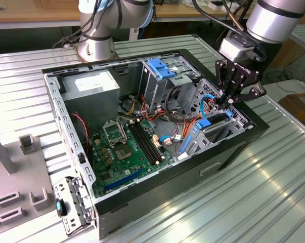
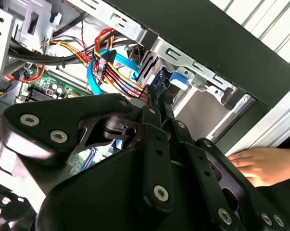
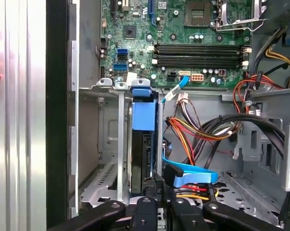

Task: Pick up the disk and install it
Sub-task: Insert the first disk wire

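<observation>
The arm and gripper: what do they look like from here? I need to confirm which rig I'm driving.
The arm has smooth silver-grey tube sections with pale blue joint caps, and black cables run along it. A light grey block sits at the wrist. The gripper is matte black, built of bolted linkage bars with silver screw heads, seen in both wrist views.

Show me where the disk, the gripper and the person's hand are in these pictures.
disk (image 3: 144,115): first wrist view, on its blue rail end, standing in the bay.
gripper (image 1: 228,99): exterior view, midway between its fingertips.
hand (image 2: 262,164): second wrist view, on its middle, beside the case.
</observation>
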You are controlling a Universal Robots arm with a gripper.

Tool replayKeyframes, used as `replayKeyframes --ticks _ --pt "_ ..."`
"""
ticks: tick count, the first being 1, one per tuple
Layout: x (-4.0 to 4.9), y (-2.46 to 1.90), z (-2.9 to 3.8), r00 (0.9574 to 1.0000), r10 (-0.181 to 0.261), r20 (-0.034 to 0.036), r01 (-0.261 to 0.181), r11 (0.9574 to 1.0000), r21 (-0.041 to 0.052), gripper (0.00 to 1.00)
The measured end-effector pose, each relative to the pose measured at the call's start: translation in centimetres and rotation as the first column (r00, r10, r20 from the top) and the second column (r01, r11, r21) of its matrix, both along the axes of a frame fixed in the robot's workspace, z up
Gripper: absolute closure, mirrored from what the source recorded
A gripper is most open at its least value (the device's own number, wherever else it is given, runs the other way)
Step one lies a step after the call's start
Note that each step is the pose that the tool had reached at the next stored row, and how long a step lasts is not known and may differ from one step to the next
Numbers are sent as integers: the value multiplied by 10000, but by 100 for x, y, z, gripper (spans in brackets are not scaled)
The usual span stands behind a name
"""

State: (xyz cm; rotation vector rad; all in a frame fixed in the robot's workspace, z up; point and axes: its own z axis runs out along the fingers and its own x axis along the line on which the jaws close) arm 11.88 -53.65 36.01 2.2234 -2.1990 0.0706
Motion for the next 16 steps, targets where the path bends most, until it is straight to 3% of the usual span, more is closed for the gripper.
replayKeyframes --ticks 3,4,5,6,7,16 --pt "0 -87 -16 9999 -106 -1 106 9999 13 83" --pt "0 -119 -22 9999 -107 -2 107 9999 83 83" --pt "-1 -131 -23 9999 -109 -2 109 9998 161 83" --pt "-3 -134 -26 9999 -106 -4 106 9994 315 83" --pt "-4 -139 -33 9999 -108 -4 108 9992 376 83" --pt "-20 -152 -97 9999 -129 -5 129 9990 419 83"
